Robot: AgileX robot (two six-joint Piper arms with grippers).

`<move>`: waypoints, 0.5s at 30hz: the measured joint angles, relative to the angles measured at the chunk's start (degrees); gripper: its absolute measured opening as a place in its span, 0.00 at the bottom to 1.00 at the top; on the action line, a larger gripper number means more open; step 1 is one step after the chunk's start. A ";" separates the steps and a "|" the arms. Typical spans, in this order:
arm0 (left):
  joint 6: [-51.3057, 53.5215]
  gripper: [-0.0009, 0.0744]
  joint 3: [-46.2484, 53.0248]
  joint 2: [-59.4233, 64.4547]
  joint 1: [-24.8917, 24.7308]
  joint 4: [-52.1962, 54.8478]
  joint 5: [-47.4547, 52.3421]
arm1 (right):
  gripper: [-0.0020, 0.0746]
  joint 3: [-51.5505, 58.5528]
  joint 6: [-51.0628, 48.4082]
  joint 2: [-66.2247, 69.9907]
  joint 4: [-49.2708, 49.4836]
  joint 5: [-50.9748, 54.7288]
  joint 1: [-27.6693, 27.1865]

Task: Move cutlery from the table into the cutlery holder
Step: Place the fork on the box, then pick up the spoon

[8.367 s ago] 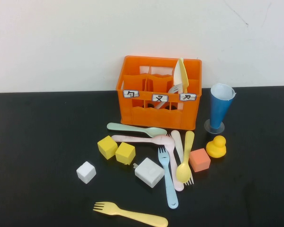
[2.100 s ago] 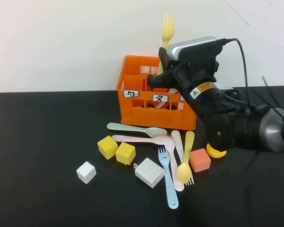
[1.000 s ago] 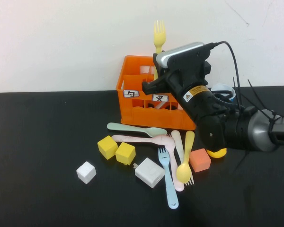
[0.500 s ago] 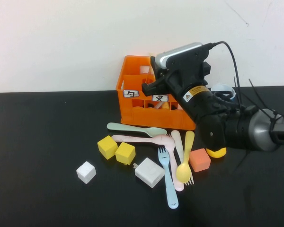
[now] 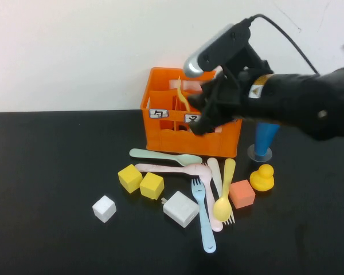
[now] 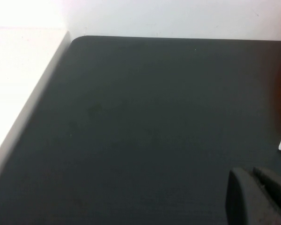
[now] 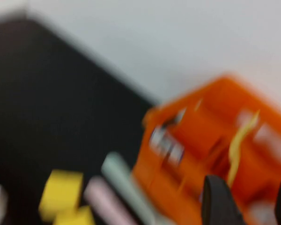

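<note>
Several pastel forks and spoons [image 5: 209, 195] lie on the near black tabletop [image 5: 57, 172] among cubes [image 5: 140, 181]. Behind them stands the orange cutlery holder [image 5: 180, 140], a yellow fork [image 5: 183, 100] leaning inside its middle compartment. Right claw [image 7: 246, 199] hovers above the holder's right side, fingers apart, apparently empty. Left claw [image 6: 260, 199] sits far left; its fingers are closed.

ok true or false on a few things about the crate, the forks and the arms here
1. A yellow fork stands in the crate. True.
2. The right gripper grips the fork. False: its fingers are apart, and nothing is between them.
3. The blue fork lies on the table. True.
4. The cone cup lies tipped over. False: it stands upright.
5. The left gripper hangs over the crate. False: it is over bare table.
</note>
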 joint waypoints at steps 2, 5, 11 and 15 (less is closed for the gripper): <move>0.00 0.01 0.00 0.00 0.00 0.00 0.00 | 0.38 0.00 -0.22 -2.15 -0.12 7.80 0.00; 0.00 0.01 0.00 0.00 0.00 0.00 0.00 | 0.38 0.00 -0.35 -3.51 -0.14 17.68 0.00; -0.24 0.01 0.00 0.00 0.00 0.00 0.00 | 0.38 0.00 5.58 -2.48 -0.02 31.62 0.00; -0.13 0.01 0.00 0.00 0.00 0.00 0.00 | 0.38 0.00 11.99 1.70 2.05 33.39 0.00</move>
